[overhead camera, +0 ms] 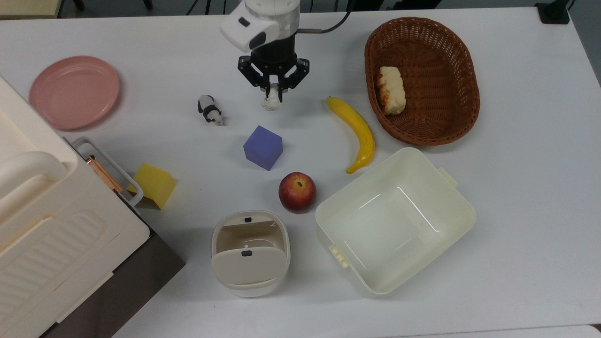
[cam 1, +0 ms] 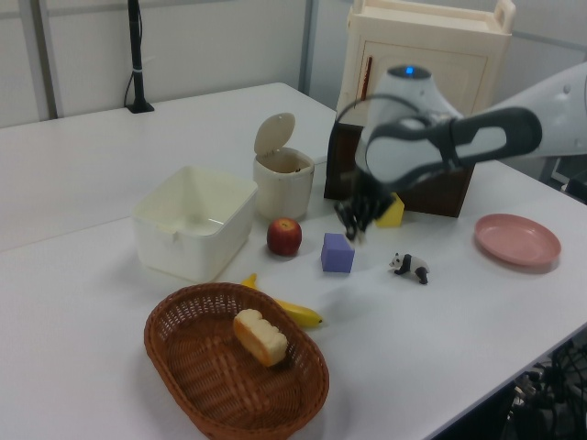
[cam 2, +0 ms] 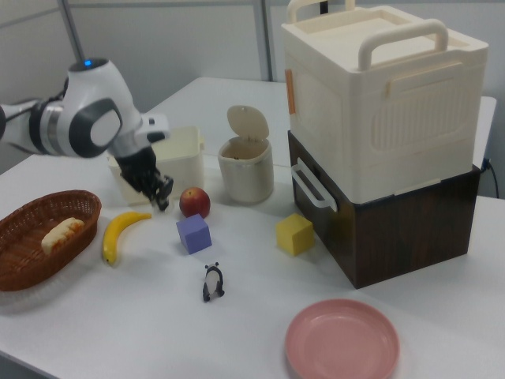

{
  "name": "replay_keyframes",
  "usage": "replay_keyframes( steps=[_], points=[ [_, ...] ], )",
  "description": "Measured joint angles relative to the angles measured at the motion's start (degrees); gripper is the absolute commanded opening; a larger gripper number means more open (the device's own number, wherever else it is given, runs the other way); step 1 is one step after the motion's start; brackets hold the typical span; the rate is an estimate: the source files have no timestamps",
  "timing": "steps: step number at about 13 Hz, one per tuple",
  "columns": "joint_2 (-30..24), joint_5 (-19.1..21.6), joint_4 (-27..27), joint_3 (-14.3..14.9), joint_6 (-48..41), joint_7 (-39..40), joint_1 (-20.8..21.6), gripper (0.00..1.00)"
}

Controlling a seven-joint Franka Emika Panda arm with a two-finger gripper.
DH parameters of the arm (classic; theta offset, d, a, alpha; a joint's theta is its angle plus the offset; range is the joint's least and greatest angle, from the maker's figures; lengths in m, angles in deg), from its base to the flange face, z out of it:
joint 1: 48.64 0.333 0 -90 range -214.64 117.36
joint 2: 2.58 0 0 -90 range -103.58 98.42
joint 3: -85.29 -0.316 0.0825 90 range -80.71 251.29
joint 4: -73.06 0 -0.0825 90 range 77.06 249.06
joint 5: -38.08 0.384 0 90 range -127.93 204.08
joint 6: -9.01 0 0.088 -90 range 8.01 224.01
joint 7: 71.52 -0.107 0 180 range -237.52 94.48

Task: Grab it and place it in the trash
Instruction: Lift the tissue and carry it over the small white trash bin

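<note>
One step done: tool (overhead camera: 273, 94) is pinched on the paper wad (overhead camera: 272, 102), lifted off the desk (overhead camera: 516, 188) far of the purple cube (overhead camera: 263, 147); carry is in hand; next, travel near-left over the open trash bin (overhead camera: 249, 251), then release.

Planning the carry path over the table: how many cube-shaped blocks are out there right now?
2. The purple block sits mid-table between the claw and the apple. The yellow block sits beside the cabinet's white handle. Others could be hidden behind the cabinet.
</note>
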Motion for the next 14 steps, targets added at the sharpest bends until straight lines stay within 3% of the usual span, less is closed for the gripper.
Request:
replay_keyframes(
  steps=[3, 7, 10, 14],
  points=[
    [3.3, 0.3, -10.6, 0.4, 0.0, 0.0, -0.1, 0.2],
    [15.0, 0.2, -25.4, 1.6, 0.0, 0.0, -0.2, 0.2],
    [21.2, 0.1, -32.2, 2.5, 0.0, 0.0, -0.2, 0.2],
    [24.2, 0.0, -37.8, 4.3, 0.6, 0.0, -0.3, 0.2]
  ],
)
